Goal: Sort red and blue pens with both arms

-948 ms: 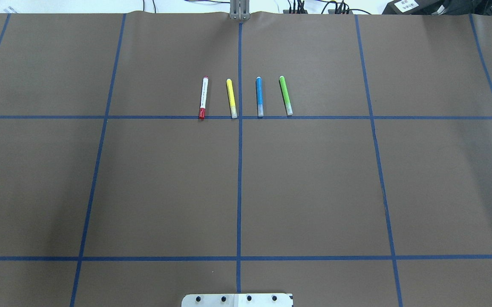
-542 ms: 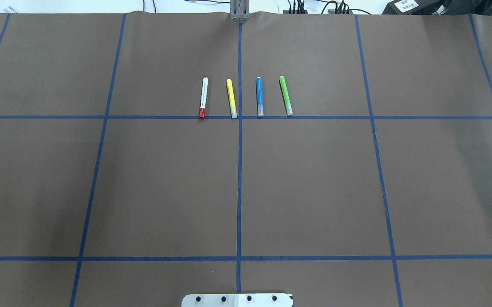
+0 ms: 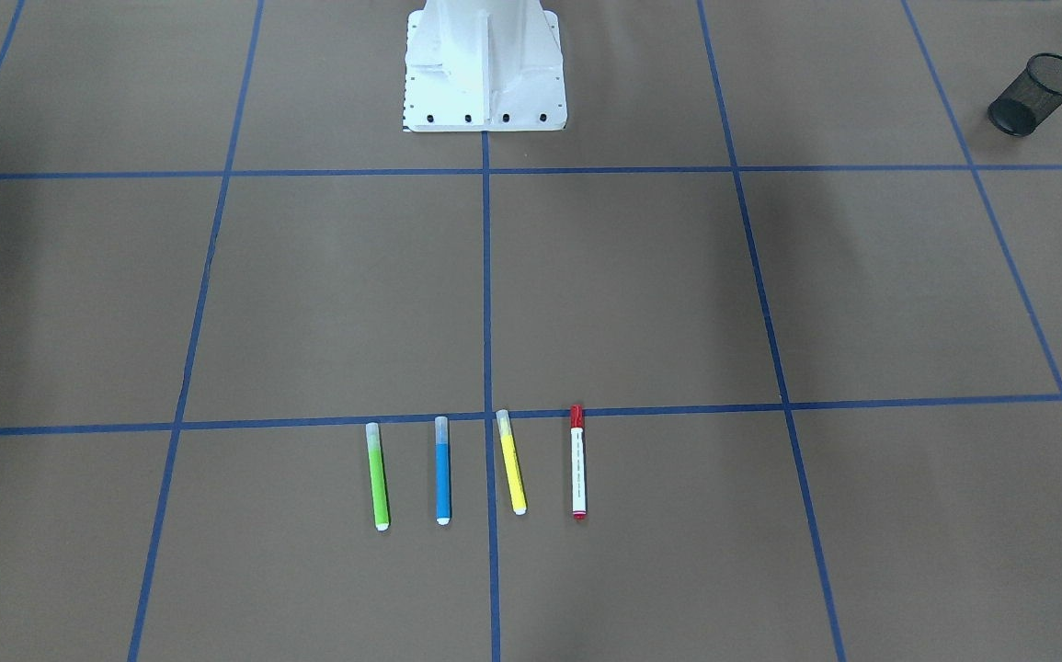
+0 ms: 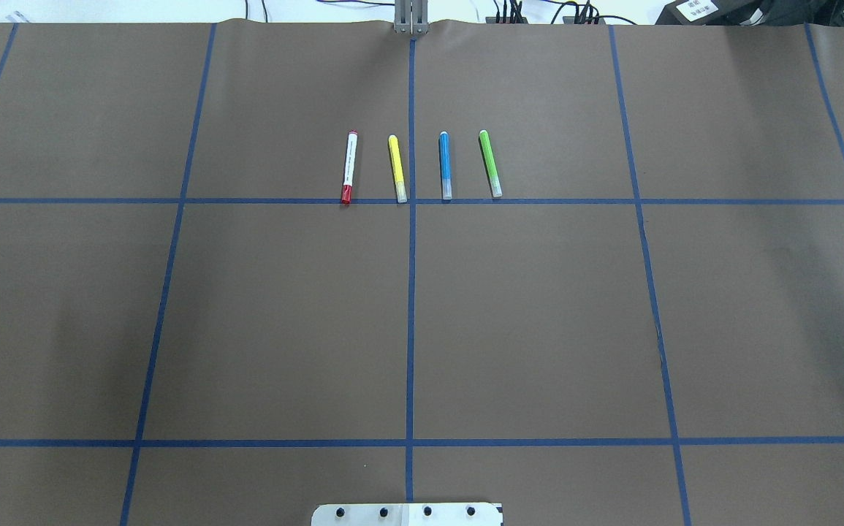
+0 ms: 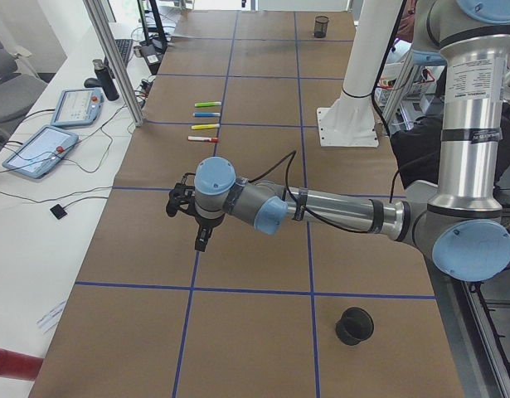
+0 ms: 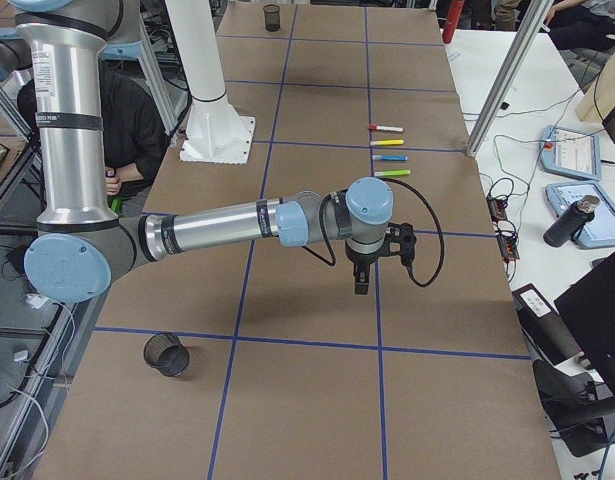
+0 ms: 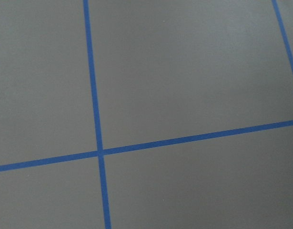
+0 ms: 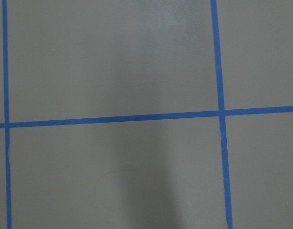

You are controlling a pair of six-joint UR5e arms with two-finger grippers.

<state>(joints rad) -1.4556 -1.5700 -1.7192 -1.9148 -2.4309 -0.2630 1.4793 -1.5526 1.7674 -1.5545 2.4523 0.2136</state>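
Brown paper is covering the whole table (image 4: 538, 329), with blue tape dividing it into a grid, and you are looking at a task that, in my judgement, is not yet begun. Both arms are reaching out high over bare squares: the left arm (image 5: 337, 211) is showing only in the left side view and the right arm (image 6: 227, 225) only in the right side view. Both are well apart from the pens, and both the left gripper (image 5: 201, 242) and the right gripper (image 6: 361, 280) are open and empty. One black mesh cup (image 5: 354, 325) is standing near the table's left end and another mesh cup (image 6: 167, 353) near its right end, each apparently waiting for a pen. All four markers are lying side by side in one row: the red pen (image 4: 349, 166), the yellow marker (image 4: 397, 168), the blue pen (image 4: 444, 164) and the green marker (image 4: 490, 163), none touching. Fine print is running along the red pen's white barrel, but it is too small to read.
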